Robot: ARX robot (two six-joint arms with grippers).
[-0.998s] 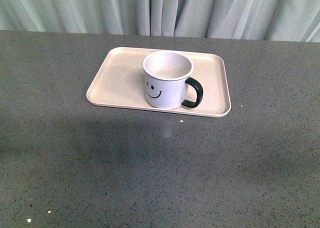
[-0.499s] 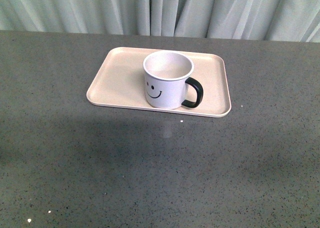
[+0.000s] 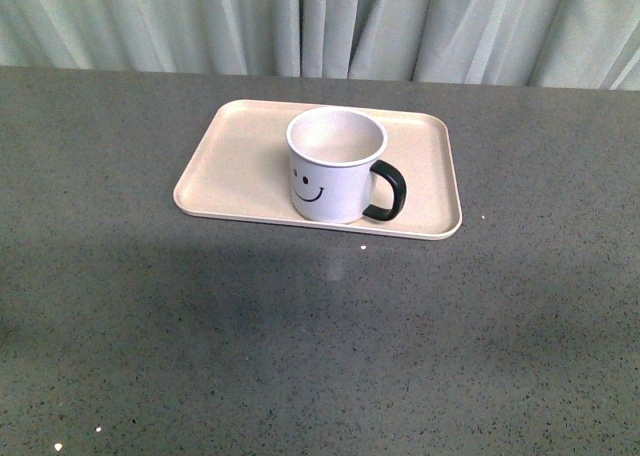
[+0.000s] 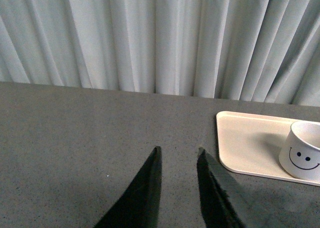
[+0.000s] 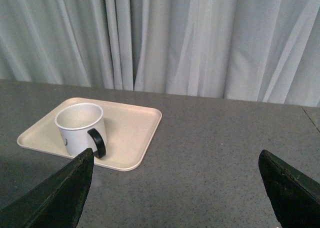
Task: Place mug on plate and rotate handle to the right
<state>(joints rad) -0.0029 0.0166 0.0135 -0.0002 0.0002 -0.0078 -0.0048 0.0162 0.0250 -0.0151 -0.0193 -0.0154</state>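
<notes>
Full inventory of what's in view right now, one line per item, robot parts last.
mug: 1, white, upright on the plate, near the plate's front edge in the front view
handle: 1, black, on the mug's side, pointing right in the front view
smiley: 1, black, on the mug wall facing the front camera
plate: 1, pale pink-beige, flat on the table, towards the curtain
table: 1, speckled grey, fills the foreground
curtain: 1, pale grey-green, pleated, behind the table's far edge
left claw: 1, black, narrow gap, holding nothing, away from the plate
right claw: 1, black, wide open, holding nothing, away from the mug
</notes>
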